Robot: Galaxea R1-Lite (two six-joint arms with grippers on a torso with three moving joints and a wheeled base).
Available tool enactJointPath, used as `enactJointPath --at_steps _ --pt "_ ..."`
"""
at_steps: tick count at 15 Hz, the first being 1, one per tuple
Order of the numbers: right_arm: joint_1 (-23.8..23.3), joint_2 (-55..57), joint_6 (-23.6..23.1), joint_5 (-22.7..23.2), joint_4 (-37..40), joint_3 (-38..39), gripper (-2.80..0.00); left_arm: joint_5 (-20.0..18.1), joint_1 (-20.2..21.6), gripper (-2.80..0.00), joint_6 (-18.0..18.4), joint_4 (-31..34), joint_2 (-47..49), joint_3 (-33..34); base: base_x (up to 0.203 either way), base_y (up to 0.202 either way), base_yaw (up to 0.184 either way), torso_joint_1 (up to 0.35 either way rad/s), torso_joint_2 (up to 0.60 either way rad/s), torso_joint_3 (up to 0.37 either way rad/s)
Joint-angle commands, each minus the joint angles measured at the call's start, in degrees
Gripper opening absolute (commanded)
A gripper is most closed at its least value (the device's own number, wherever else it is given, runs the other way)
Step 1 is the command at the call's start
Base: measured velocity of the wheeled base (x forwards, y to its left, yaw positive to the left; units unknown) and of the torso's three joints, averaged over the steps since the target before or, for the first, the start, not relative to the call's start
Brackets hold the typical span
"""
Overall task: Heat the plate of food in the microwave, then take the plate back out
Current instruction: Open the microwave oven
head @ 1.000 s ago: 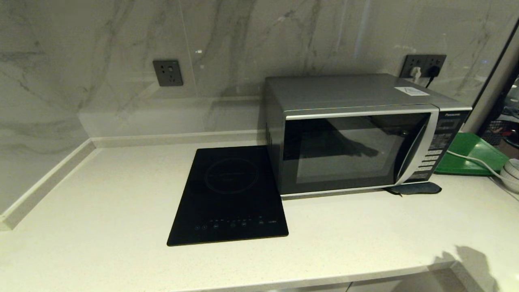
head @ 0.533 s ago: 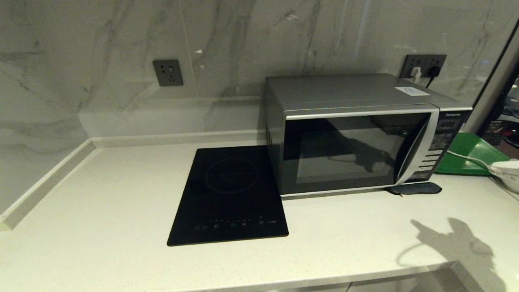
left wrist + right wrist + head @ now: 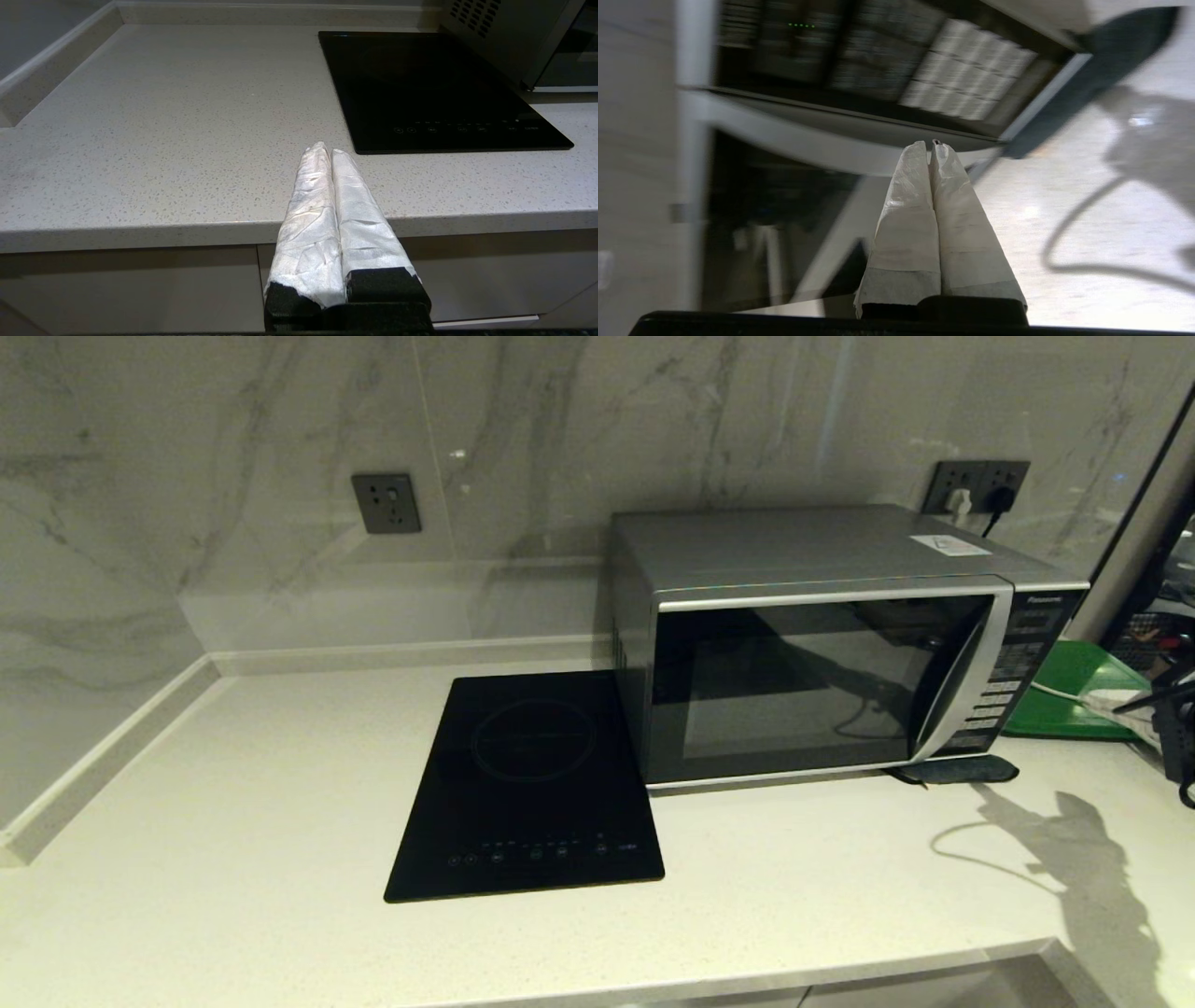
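Right gripper (image 3: 930, 145): white-wrapped fingers (image 3: 906, 219) pressed together, holding nothing, rolled sideways so the microwave (image 3: 822, 644) appears tipped in the wrist view. Ahead of the fingertips sit the curved silver handle strip (image 3: 808, 140) and the button panel (image 3: 966, 84); whether the tips touch the strip cannot be told, as that view is smeared. In the head view the white fingers and a dark part of the right arm (image 3: 1172, 728) show, cut off at the right edge beside the green tray (image 3: 1074, 695).

Left gripper (image 3: 326, 148): parked low in front of the worktop (image 3: 233, 821), fingers (image 3: 359, 210) closed on each other and empty, pointing over the worktop edge. The black induction cooktop (image 3: 439, 88) lies ahead of them and to one side, apart from the tips.

Changes: a second ago no arm showed in the head view and white bowls stood at the right edge; now the arm covers that spot. Its shadow (image 3: 1074, 859) on the worktop has grown and crept nearer the microwave, with a looping cable shadow. The reflection in the door glass has shifted as well.

Microwave: door shut, standing just right of the cooktop. Small dark pad (image 3: 952, 771) under its front right corner. Plate of food: in no view; the dark glass lets nothing inside be made out.
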Motion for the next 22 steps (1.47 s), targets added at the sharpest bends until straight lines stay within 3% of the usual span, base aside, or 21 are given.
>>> enactJointPath --at_steps 1,4,11,18,22 --pt "-0.5 5.6 -0.4 0.1 -4.0 2.6 -2.8 0.0 0.0 -2.8 -0.1 0.0 0.0 0.0 0.0 0.0 0.0 0.0 0.0 0.0" --pt "-0.5 11.1 -0.4 0.5 -14.5 6.3 -2.8 0.0 0.0 -2.8 -0.1 0.0 0.0 0.0 0.0 0.0 0.0 0.0 0.0 0.0" --pt "-0.4 22.1 -2.8 3.1 -16.9 -0.4 -2.8 0.0 0.0 -2.8 -0.1 0.0 0.0 0.0 0.0 0.0 0.0 0.0 0.0 0.0" --pt "0.2 27.3 -2.6 7.9 -16.9 -6.8 -2.8 0.0 0.0 -2.8 -0.1 0.0 0.0 0.0 0.0 0.0 0.0 0.0 0.0 0.0" --pt "1.0 30.1 -2.6 8.2 -16.9 -9.7 -2.8 0.0 0.0 -2.8 -0.1 0.0 0.0 0.0 0.0 0.0 0.0 0.0 0.0 0.0"
